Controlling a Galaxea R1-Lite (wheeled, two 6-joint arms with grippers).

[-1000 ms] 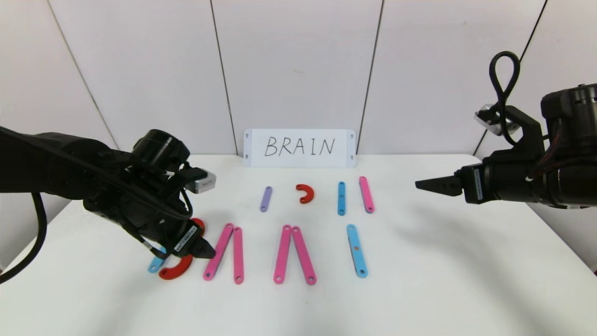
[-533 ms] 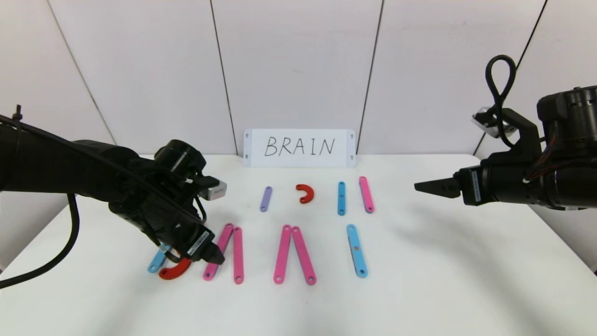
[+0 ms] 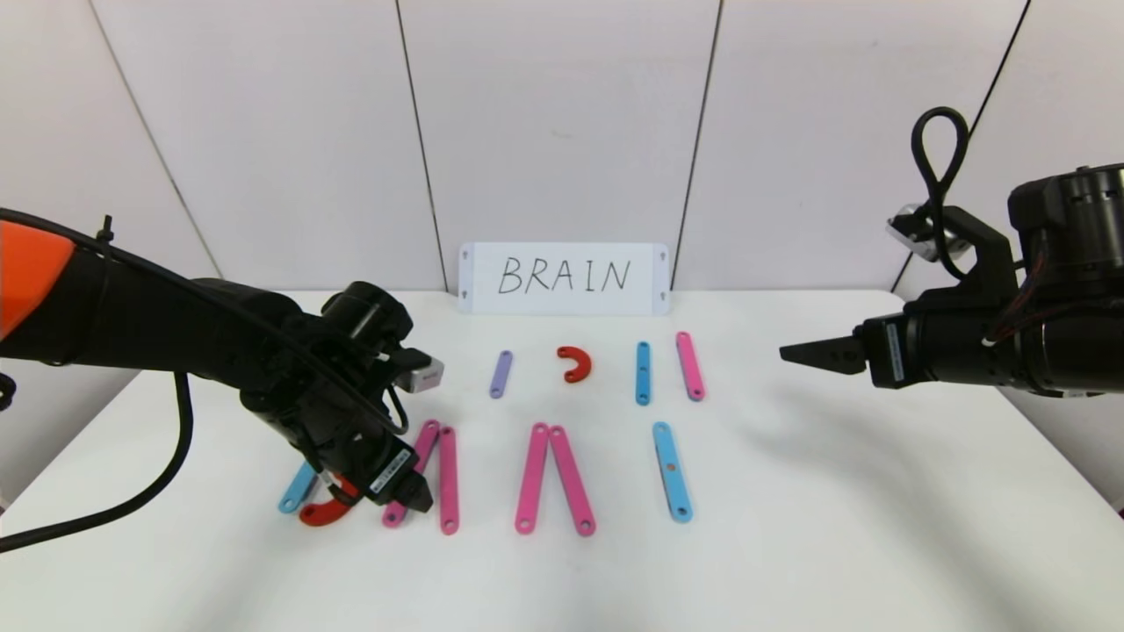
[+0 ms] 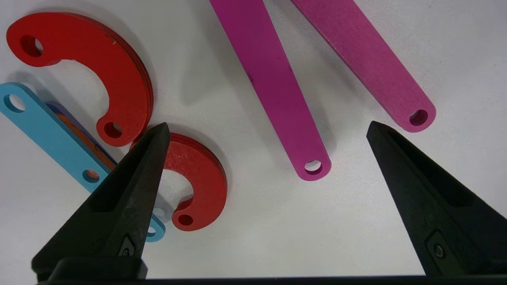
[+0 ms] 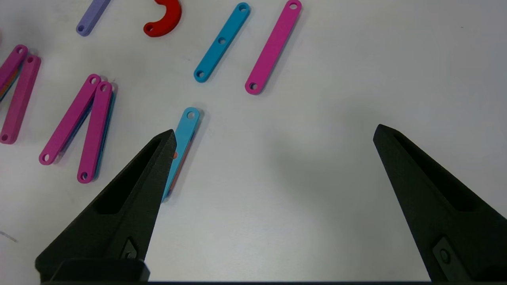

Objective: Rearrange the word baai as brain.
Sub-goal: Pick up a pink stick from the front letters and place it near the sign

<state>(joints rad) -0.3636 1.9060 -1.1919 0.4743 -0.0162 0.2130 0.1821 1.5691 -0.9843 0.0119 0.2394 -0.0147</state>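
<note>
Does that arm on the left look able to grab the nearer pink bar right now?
Probably yes. The left gripper hangs just above the table with jaws wide open, the pink bar's end lies between them, and nothing covers it.

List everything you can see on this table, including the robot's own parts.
Pink bars: five, pink, four in front-row pairs, one back row right.
Light-blue bars: three, light blue, front left, front right, back row.
Purple bar: one, purple, back row left.
Red hooks: three, red, two front left, one back row.
White card: one, white, handwritten BRAIN, against wall.
Table: one, white, under everything.
Left gripper: one, black, open, low over front-left pink bar.
Right gripper: one, black, open, raised at right.
</note>
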